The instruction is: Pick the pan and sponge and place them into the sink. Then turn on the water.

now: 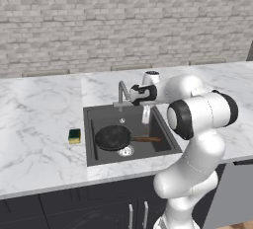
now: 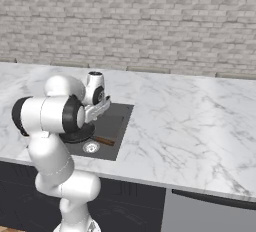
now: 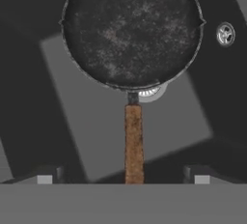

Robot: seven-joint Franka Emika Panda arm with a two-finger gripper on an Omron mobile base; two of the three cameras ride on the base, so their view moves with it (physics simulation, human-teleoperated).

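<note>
Black pan in sink

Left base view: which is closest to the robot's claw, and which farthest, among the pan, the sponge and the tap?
Gripper, jaws open, hangs over the sink's right side.
1. Pan, in the basin just below; its handle points toward the claw.
2. Faucet, behind the basin; close to the pan's rank.
3. Sponge, on the counter left of the sink.

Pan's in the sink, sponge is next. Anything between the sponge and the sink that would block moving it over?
Nothing visible does. The sponge lies on the marble counter just left of the sink, with bare counter between them. The pan fills much of the basin, over the drain, so the sponge may land on or beside it.
</note>
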